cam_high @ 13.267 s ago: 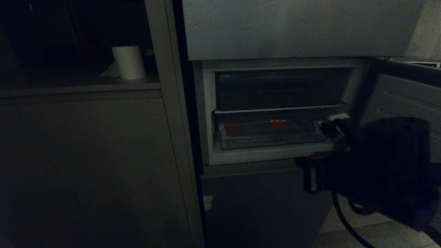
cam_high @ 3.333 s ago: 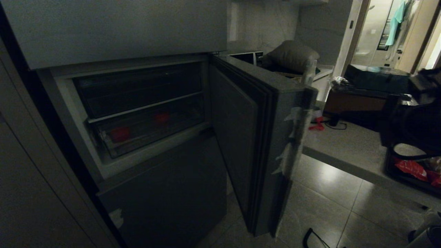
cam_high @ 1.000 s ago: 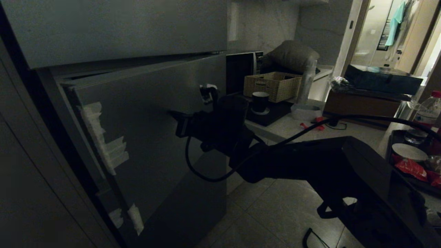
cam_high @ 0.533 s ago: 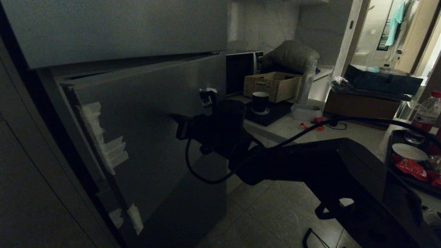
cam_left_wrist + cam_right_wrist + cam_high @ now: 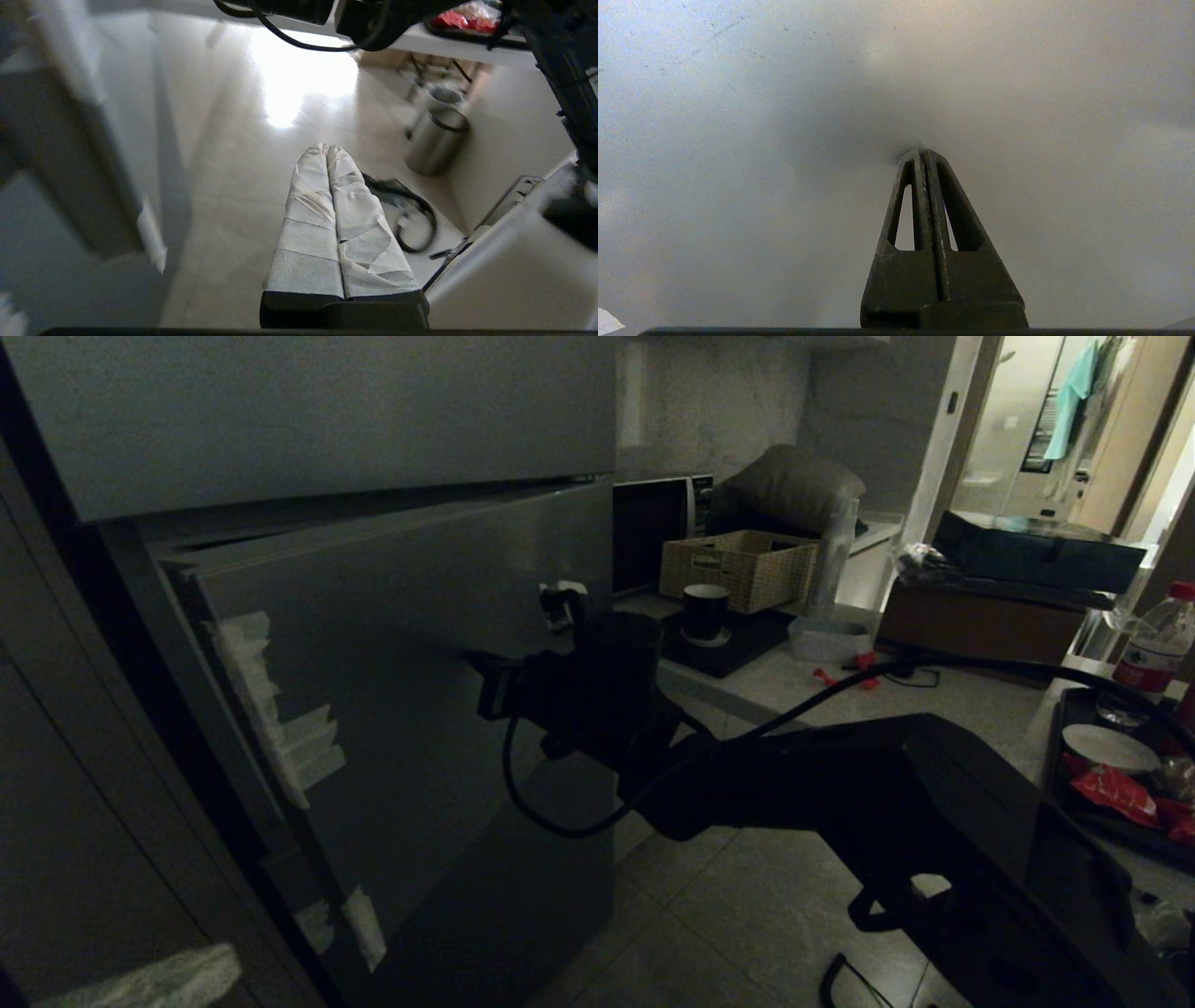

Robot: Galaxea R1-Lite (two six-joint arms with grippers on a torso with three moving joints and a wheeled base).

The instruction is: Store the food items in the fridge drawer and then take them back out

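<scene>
The grey fridge door (image 5: 401, 644) stands almost closed, with a thin dark gap along its top. It hides the fridge drawer and the food items. My right gripper (image 5: 474, 661) reaches in from the right. It is shut and empty, and its dark fingertips (image 5: 920, 156) press flat against the door's face. My left gripper (image 5: 325, 147) is shut on nothing; its white-wrapped fingers (image 5: 345, 219) point down over the pale floor. It shows as a white shape (image 5: 149, 978) at the lower left of the head view, in front of the cabinet beside the fridge.
White tape patches (image 5: 280, 728) sit on the door's left edge. To the right, a counter carries a microwave (image 5: 653, 527), a wicker basket (image 5: 738, 569) and a black cup (image 5: 705, 609). A tray (image 5: 1083, 807) with red packets (image 5: 1116, 789) and a bottle (image 5: 1153, 649) sit far right. A metal bin (image 5: 437, 140) and a cable (image 5: 416, 219) are on the floor.
The door, open a few seconds ago with the drawer and two red items showing, is now pushed almost closed. In the last second my left gripper has risen into the head view at lower left.
</scene>
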